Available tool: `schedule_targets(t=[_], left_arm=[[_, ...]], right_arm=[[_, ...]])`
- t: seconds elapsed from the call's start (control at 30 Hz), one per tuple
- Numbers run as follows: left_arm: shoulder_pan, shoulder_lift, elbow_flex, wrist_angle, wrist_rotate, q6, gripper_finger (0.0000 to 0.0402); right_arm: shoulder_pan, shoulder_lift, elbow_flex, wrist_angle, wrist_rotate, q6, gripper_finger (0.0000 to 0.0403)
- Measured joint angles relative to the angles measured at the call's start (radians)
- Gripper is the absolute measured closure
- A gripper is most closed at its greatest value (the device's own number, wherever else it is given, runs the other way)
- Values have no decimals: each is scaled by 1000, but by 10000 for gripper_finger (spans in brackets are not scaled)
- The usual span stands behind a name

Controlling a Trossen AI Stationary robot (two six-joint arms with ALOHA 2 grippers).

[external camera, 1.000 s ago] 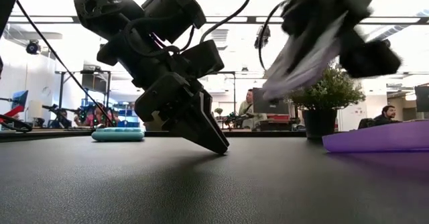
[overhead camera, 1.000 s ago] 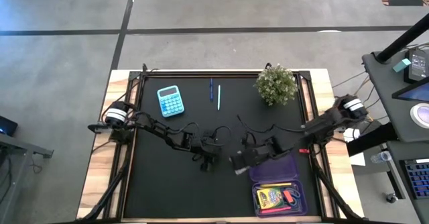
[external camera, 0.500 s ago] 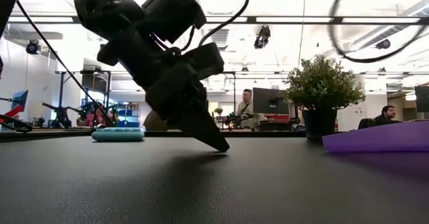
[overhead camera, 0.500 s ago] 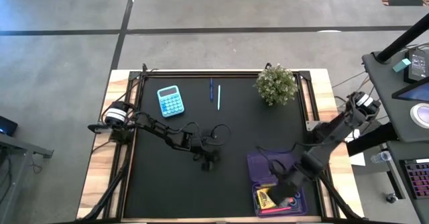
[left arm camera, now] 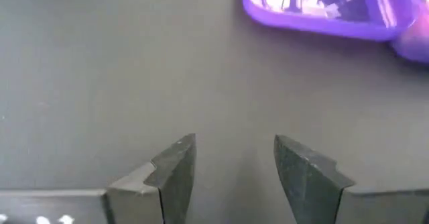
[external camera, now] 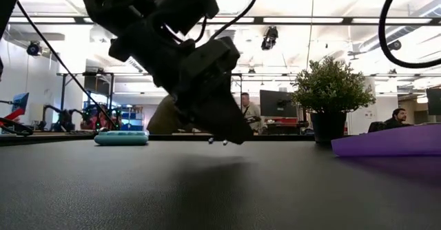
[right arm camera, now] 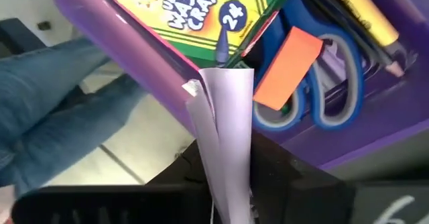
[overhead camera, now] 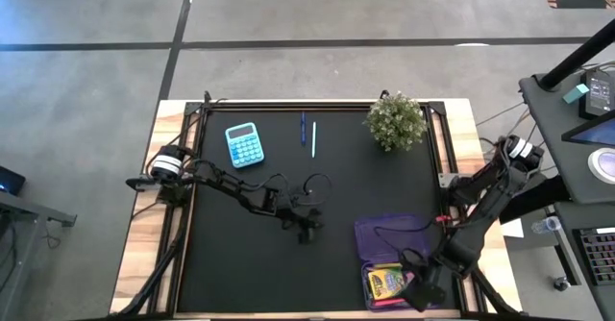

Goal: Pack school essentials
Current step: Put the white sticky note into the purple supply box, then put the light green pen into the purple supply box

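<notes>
Crayons in the yellow-green crayon box [right arm camera: 175, 11] and the blue-handled scissors [right arm camera: 315, 83] lie inside the purple case [overhead camera: 392, 236] at the table's five o'clock corner, where the right gripper [right arm camera: 224, 153] clenches a folded white paper [right arm camera: 224, 127] at the case's rim. Toward the middle, the left gripper [left arm camera: 234, 158] hovers with fingers apart over bare black mat [left arm camera: 100, 70]; farther off, two pens [overhead camera: 307, 134] lie at twelve o'clock, between a blue calculator [overhead camera: 244, 144] and a potted plant [overhead camera: 395, 121].

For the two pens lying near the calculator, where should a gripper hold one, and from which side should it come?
Grip the light blue pen at mid-barrel, coming straight down from above, jaws closing across its thin width. It lies flat on the mat, parallel to the dark blue pen, with a gap between them that may admit one finger.
</notes>
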Motion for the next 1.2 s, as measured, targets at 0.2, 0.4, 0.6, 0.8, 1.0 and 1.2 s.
schedule_targets(t=[0.2,0.4,0.6,0.8,1.0,1.2], left_arm=[[0,0,45,0,0,-27,217],[0,0,93,0,-19,-51,217],[0,0,128,1,-22,-52,217],[0,0,139,1,-29,-57,217],[0,0,137,-5,-42,-105,217],[7,0,136,-6,-90,-103,217]], right_arm=[[2,25,-31,-3,0,-82,321],[2,28,-50,-37,1,-118,299],[2,28,-50,-56,1,-137,246],[2,24,-50,-57,-9,-179,190],[2,-41,-42,-131,-53,-155,166],[2,-131,-41,-185,70,-125,167]])
